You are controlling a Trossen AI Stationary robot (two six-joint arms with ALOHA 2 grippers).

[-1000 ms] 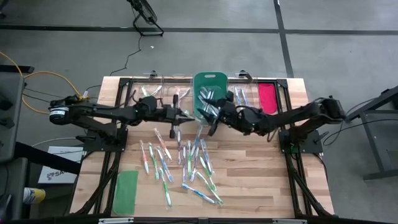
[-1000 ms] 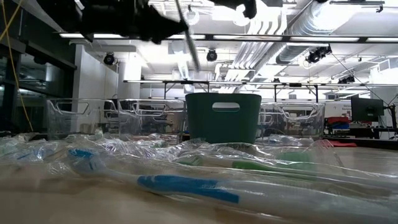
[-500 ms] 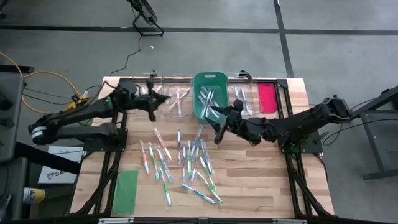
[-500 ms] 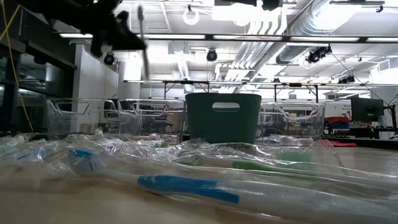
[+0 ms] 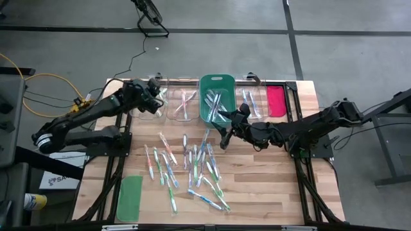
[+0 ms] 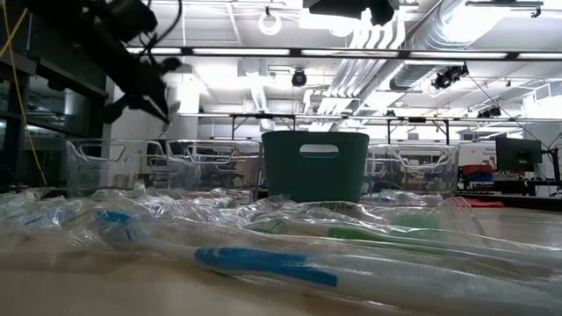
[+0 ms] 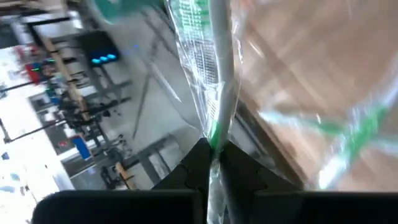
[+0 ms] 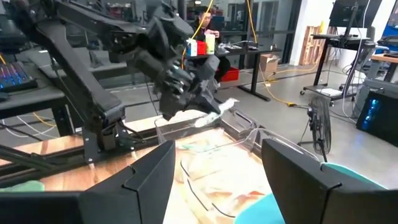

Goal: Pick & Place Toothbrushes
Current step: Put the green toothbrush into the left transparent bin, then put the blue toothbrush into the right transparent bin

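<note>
Several wrapped toothbrushes (image 5: 189,167) with green, blue and red accents lie scattered on the middle of the table. My left gripper (image 5: 156,96) hovers over the leftmost clear bin (image 5: 149,106) at the far edge, shut on one wrapped toothbrush (image 7: 219,74) with a green accent. The right wrist view shows that gripper (image 8: 193,93) and its toothbrush (image 8: 214,112) from farther off. My right gripper (image 5: 223,136) hangs open just near of the green bin (image 5: 216,99), above the pile, with nothing between its fingers (image 8: 149,180). My left gripper pinches the wrapped toothbrush between its two fingertips (image 7: 199,158) at a green stretch of the handle (image 7: 214,134), wrapper included. The brush runs on past the fingertips, roughly in line with them. It is lifted clear, slanting down above the clear bin.
A row of bins stands along the far edge: clear bins (image 5: 183,102), the green bin holding several toothbrushes, another clear bin (image 5: 250,99), then a flat red-pink lid (image 5: 276,99). A flat green lid (image 5: 130,197) lies near the left front corner. The table frame's dark bars flank both sides.
My left gripper has carried the toothbrush from above the table's middle toward the far left, over the leftmost clear bin, and has come lower, staying shut on it. My right gripper has drawn back slightly from the green bin toward the near edge.
</note>
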